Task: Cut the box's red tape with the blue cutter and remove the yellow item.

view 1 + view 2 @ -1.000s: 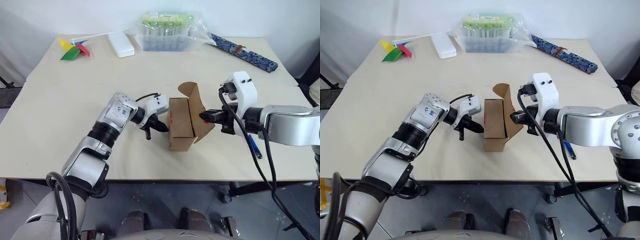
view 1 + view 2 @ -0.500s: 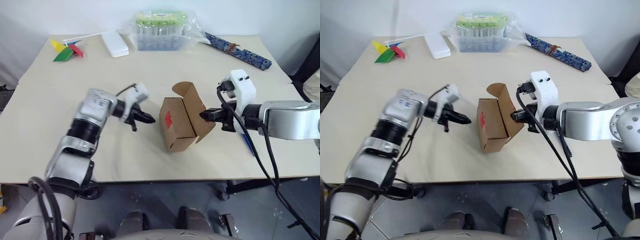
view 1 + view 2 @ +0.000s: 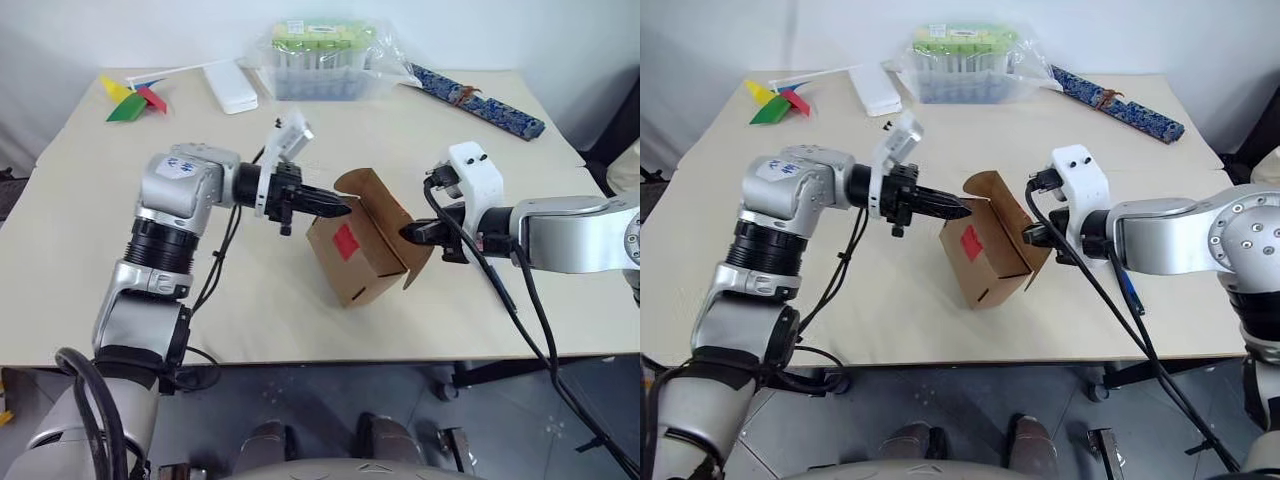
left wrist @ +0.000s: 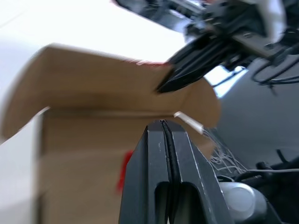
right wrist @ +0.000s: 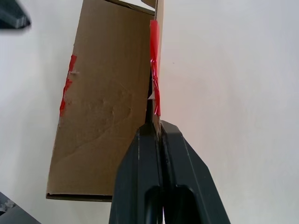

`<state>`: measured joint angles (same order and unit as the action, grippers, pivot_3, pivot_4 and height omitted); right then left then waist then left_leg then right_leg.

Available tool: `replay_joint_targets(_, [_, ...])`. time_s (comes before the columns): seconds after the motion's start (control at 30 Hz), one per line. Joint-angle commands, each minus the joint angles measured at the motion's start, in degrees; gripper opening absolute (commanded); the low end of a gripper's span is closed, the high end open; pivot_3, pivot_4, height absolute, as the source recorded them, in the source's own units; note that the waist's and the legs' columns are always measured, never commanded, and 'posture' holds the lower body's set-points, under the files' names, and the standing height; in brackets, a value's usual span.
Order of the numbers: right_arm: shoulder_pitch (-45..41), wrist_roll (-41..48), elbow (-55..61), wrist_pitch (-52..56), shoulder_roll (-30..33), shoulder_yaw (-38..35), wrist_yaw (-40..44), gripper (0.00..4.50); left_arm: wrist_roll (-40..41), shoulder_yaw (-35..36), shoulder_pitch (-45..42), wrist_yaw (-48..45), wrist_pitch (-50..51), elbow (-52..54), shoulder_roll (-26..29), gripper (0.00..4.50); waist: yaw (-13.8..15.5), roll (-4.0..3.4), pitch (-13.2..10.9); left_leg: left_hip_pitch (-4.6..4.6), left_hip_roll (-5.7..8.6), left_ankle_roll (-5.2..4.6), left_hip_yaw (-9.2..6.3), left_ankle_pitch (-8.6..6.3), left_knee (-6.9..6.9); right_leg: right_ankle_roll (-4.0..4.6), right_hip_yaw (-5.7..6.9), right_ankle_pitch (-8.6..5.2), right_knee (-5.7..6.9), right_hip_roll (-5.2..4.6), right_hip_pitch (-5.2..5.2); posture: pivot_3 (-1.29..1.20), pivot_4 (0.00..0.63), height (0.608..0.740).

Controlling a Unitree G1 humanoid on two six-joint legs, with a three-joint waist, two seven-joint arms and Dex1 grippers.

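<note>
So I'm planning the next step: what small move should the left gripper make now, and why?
Probably ease the shut left gripper past the raised flap toward the mouth of the box, then open it. The right gripper is shut on the opposite flap, holding the box tilted toward the left one, the red tape looks parted, and the inside is hidden.

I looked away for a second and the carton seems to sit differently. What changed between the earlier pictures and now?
The left end effector left the box's side, rose, and now points shut at its top flap. The box has tipped up, its red tape now facing the camera. The right end effector stayed pinched on the box's open flap; the blue cutter stayed on the table.
</note>
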<state>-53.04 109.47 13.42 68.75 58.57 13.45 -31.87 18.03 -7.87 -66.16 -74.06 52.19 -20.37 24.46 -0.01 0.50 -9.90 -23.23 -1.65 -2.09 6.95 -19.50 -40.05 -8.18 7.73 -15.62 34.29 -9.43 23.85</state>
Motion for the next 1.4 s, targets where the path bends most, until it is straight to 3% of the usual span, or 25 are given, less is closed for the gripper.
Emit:
replay_joint_targets(0.03, [-0.94, 1.89, 1.5, -0.16, 0.02, 0.35, -0.4, 0.02, 2.33, 0.29, -1.16, 0.13, 0.51, 2.61, -0.08, 0.0, -0.09, -0.01, -0.01, 0.0, 0.01, 0.01, 0.0, 0.0, 0.01, 0.0, -0.01, 0.0, -0.01, 0.02, 0.01, 0.0, 0.15, 0.74])
replay_joint_targets(0.27, [-1.65, 3.12, 2.69, -1.07, 0.4, 0.36, -1.81, 0.02, -4.17, -9.08, 1.77, -0.97, -8.7, -2.14, -0.29, 0.0, 0.13, -0.01, -0.01, 0.0, 0.02, 0.02, 0.09, 0.01, -0.01, 0.0, -0.02, 0.0, -0.02, 0.02, 0.0, 0.0, 0.15, 0.74])
replay_joint_targets(0.47, [-2.52, 3.53, 3.74, -1.91, 0.89, 0.17, -2.5, 0.02, -7.46, -12.28, 2.67, -1.9, -13.75, -5.02, 0.55, 0.0, 0.15, 0.0, -0.02, -0.03, 0.0, 0.02, 0.12, 0.01, -0.02, 0.0, -0.02, 0.0, -0.08, 0.02, 0.01, 0.0, 0.15, 0.74])
replay_joint_targets(0.73, [-2.43, 3.53, 3.75, -2.28, 2.44, -0.97, -2.68, 0.02, -9.63, -13.47, 3.15, -2.32, -17.31, -7.55, 1.84, 0.0, 0.15, 0.0, -0.02, -0.03, -0.01, 0.02, 0.1, 0.01, -0.04, 0.0, -0.04, 0.0, -0.07, 0.02, 0.0, 0.0, 0.15, 0.74])
replay_joint_targets(0.93, [2.75, 3.53, 2.82, -3.34, 7.2, -3.69, -2.74, 0.02, -10.49, -13.59, 4.34, -2.57, -17.66, -6.04, 5.39, 0.0, 0.59, -0.01, -0.01, -0.03, 0.0, 0.01, 0.1, 0.01, -0.04, 0.0, -0.05, 0.0, -0.1, 0.01, -0.01, 0.0, 0.15, 0.74])
replay_joint_targets(1.4, [13.11, 3.53, 1.38, -7.17, 8.08, -9.93, -2.51, 0.02, -9.34, -12.81, 7.69, -2.41, -12.4, 1.35, 11.01, 0.0, 1.57, -0.01, -0.01, 0.02, -0.01, 0.0, 0.07, 0.02, -0.22, 0.06, -0.06, 0.04, -0.07, 0.01, -0.14, 0.0, 0.15, 0.74])
